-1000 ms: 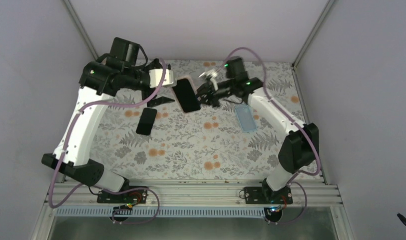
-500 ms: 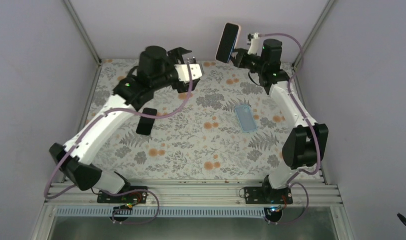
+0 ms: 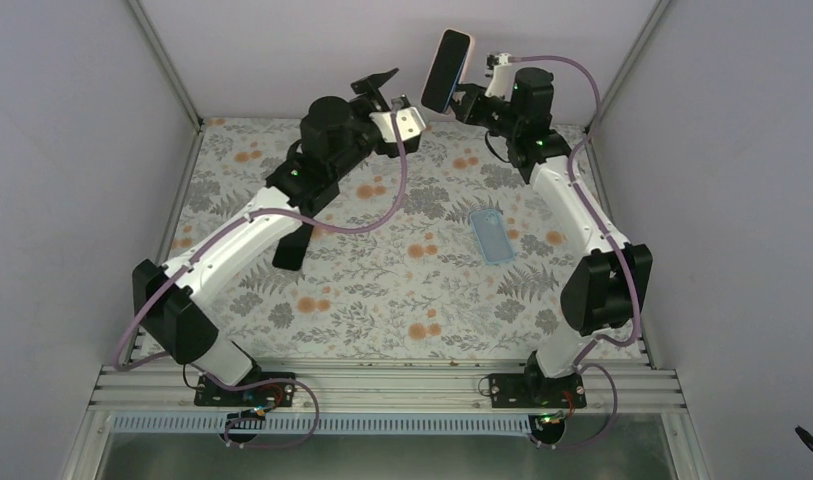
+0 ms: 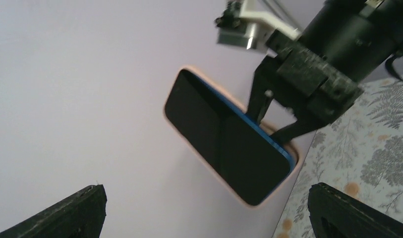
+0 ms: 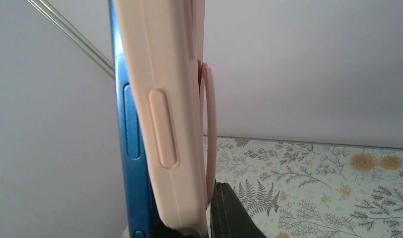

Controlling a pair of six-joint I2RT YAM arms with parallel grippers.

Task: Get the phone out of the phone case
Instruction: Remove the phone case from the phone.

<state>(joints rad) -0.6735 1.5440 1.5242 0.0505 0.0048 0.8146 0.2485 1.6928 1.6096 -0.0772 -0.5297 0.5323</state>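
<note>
My right gripper (image 3: 463,102) is shut on the lower end of a blue phone (image 3: 445,72) in a pink case and holds it upright, high against the back wall. In the right wrist view the blue phone edge (image 5: 131,148) stands out beside the pink case (image 5: 172,124), which has a ring loop (image 5: 210,119) on its back. My left gripper (image 3: 392,100) is open and empty, just left of the phone and apart from it. In the left wrist view the dark screen (image 4: 224,144) faces me between my spread fingers (image 4: 65,218).
A black phone (image 3: 293,243) lies on the floral table at the left, under my left arm. A light blue case (image 3: 493,237) lies at the right. The back wall is close behind both grippers.
My right gripper has lifted the cased phone from over the table up to the back wall. My left arm has swung right and up toward it, jaws still open.
</note>
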